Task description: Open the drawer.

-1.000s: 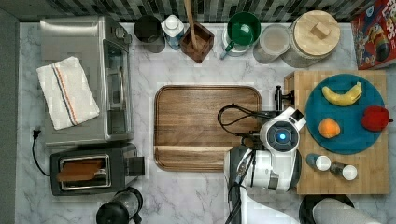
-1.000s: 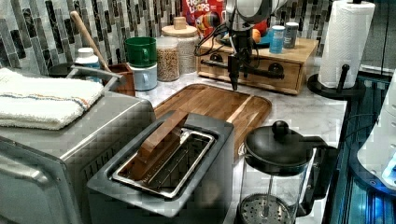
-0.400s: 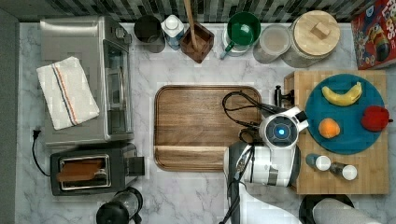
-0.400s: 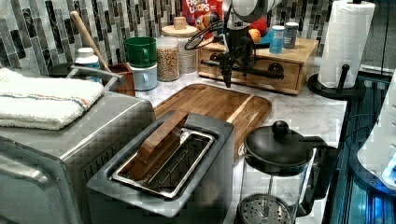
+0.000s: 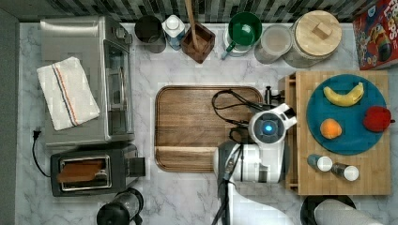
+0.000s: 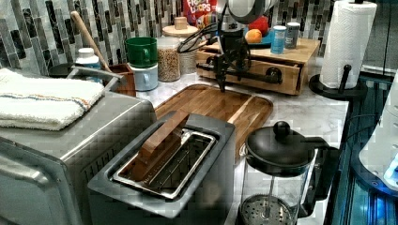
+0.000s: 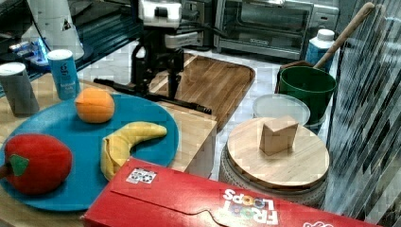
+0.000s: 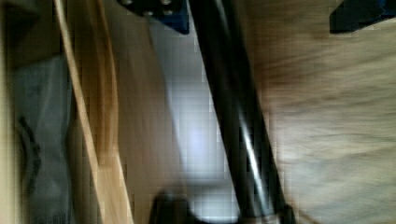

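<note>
Gripper: the gripper (image 6: 228, 70) points down over the handle (image 6: 239, 73), one finger on each side of the bar, so it can hook the bar and pull. The fingers (image 7: 173, 75) look apart, with the bar in the gap. I cannot tell if they touch it.
Handle: the long black bar sits right between the fingers, at gripper height. It sticks out from the drawer front on two brackets, which leaves room for a finger behind it.
Drawer: the drawer (image 6: 277, 80) is just behind the gripper, in the wooden unit (image 5: 371, 178). It looks pulled out a little; a thin gap shows at its front edge in the wrist view.
Tray: the tray (image 5: 197, 126) lies low, on the side the drawer slides toward. The drawer should pass above it.
Plate: the blue plate (image 7: 142, 113) with fruit rests on the unit top, behind the gripper, out of the way.
Next: pull straight out, I think, so the bar does not slip.
</note>
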Robot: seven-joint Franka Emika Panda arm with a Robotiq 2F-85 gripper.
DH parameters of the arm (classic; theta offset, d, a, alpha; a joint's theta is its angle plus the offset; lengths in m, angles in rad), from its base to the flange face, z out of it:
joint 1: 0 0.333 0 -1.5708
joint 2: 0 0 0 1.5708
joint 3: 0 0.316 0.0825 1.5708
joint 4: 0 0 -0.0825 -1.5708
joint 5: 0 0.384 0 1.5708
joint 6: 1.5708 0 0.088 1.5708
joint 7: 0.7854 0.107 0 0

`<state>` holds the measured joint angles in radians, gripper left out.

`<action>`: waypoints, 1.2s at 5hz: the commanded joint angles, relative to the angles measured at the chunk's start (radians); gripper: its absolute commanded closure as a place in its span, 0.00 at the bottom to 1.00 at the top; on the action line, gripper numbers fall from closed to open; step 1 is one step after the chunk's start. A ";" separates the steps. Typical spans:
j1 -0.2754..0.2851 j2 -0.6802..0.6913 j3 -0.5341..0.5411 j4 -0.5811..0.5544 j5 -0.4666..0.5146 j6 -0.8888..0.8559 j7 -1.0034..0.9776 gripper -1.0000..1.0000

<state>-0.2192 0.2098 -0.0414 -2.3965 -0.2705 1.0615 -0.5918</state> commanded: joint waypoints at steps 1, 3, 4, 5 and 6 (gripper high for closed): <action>0.435 -0.023 0.090 0.041 0.085 -0.023 0.129 0.00; 0.402 -0.022 0.157 0.048 0.056 -0.035 0.221 0.00; 0.394 -0.022 0.166 0.048 0.053 -0.036 0.223 0.00; 0.395 -0.022 0.165 0.048 0.054 -0.036 0.222 0.00; 0.397 -0.022 0.162 0.048 0.054 -0.035 0.222 0.00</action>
<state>0.0693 0.2063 0.0257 -2.3906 -0.2351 0.9863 -0.4387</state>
